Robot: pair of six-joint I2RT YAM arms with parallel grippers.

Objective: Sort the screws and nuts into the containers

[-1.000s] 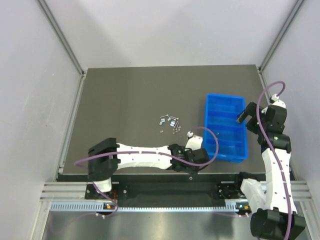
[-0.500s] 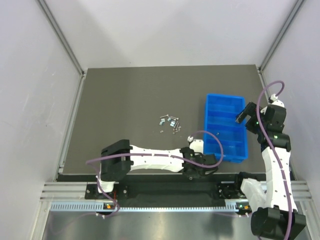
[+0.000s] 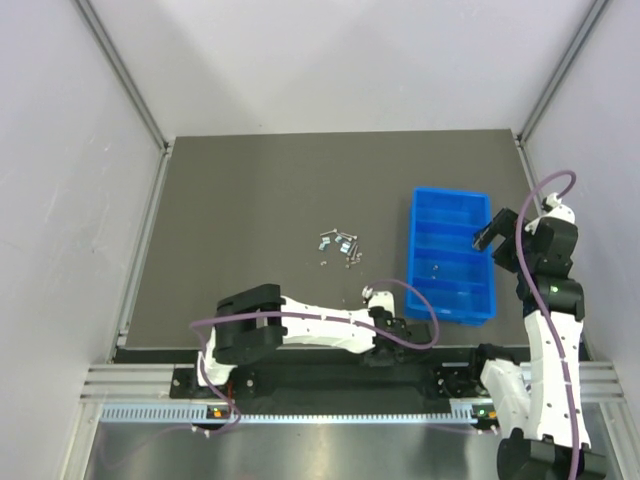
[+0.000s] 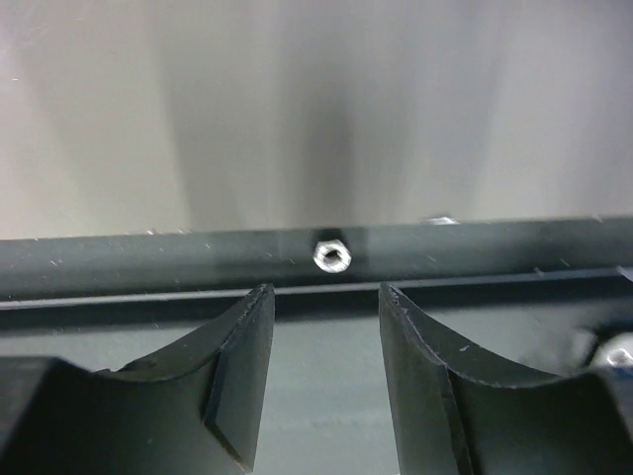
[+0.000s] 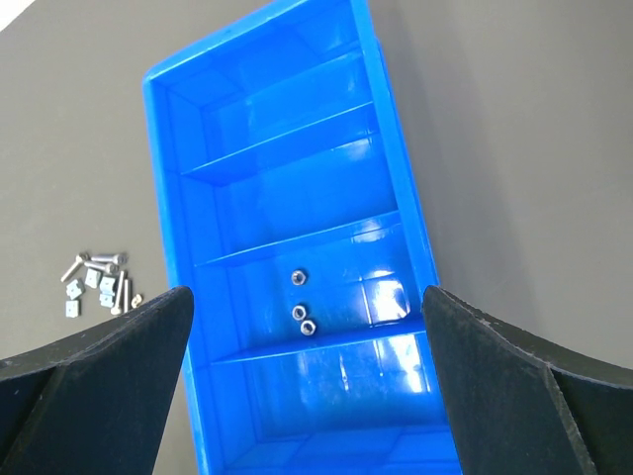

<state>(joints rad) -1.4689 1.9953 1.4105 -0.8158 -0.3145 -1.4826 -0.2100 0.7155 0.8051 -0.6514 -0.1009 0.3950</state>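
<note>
Dark table (image 3: pixel 250 200). Blue container tray (image 3: pixel 412 262) at 3 o'clock of table centre. Right gripper (image 3: pixel 486 236) at tray's 3 o'clock rim, jaws wide, empty. Left gripper (image 4: pixel 326 297) at table's 6 o'clock edge, narrow gap, empty. Three nuts (image 5: pixel 300 313) lie in the third compartment from the far end. Loose screws (image 5: pixel 107 259) plus more nuts heaped at tray's 9 o'clock.

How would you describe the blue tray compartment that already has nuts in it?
On the dark table, right of the loose hardware pile, sits a blue tray with four compartments in a row. Take the third compartment from the far end. It alone holds three small silvery nuts; the others look empty.
</note>
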